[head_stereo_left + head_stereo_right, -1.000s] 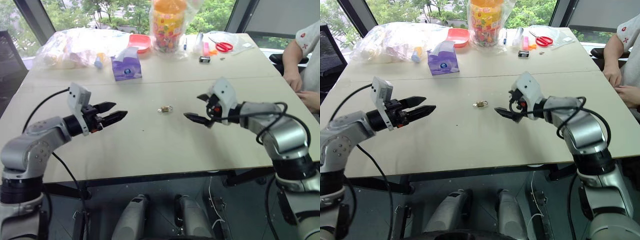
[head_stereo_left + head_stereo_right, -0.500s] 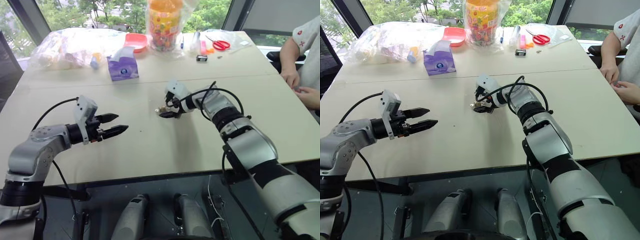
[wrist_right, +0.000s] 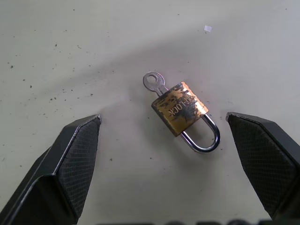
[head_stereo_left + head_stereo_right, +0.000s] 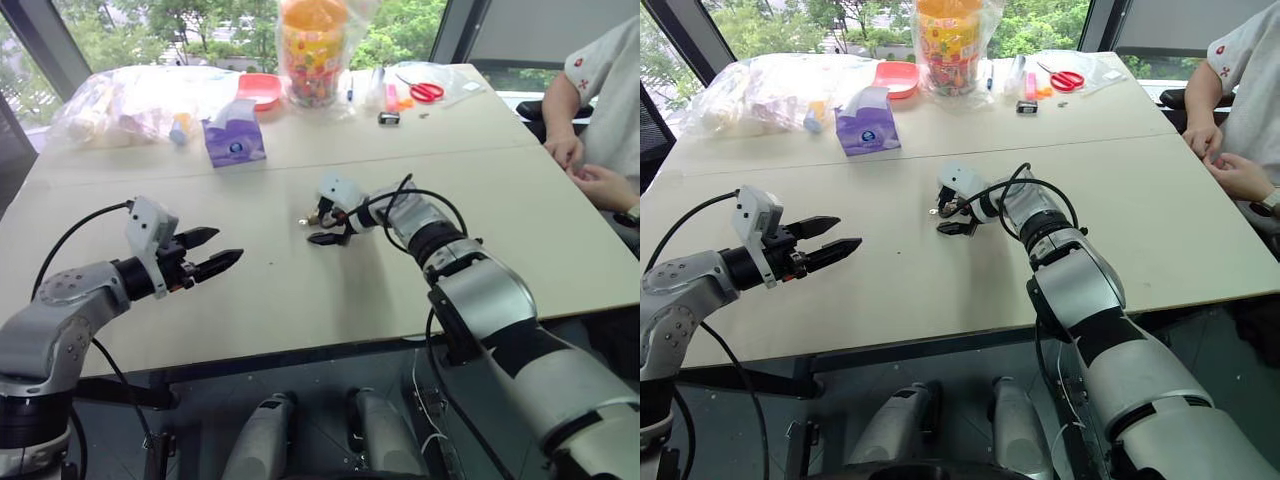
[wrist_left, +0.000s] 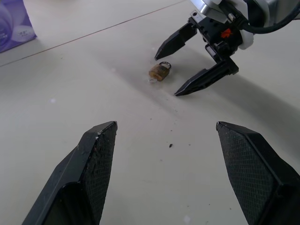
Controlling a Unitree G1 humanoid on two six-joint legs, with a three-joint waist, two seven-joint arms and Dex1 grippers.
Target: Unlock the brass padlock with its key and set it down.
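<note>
The brass padlock (image 3: 180, 110) lies flat on the pale table (image 4: 300, 300), a small silvery key (image 3: 152, 82) sticking out of its base and its shackle (image 3: 206, 138) looped closed. My right gripper (image 3: 162, 117) is open just above the table, one finger on each side of the padlock and touching nothing. In the left eye view that gripper (image 4: 315, 228) is near the table's middle with the padlock (image 4: 307, 220) at its tips. My left gripper (image 4: 226, 245) hovers open and empty to the left, pointing toward the padlock (image 5: 159, 71) from a distance.
Along the far edge stand a purple tissue box (image 4: 234, 142), clear plastic bags (image 4: 120, 95), a bagged orange-lidded jar (image 4: 312, 50), a red bowl (image 4: 258, 88), red scissors (image 4: 420, 90) and a small dark object (image 4: 387, 118). A person (image 4: 600, 90) sits at the right edge.
My right arm swung in from the right and came down, so its open fingers now straddle the padlock. The left gripper has hardly moved. The camera view has shifted.
</note>
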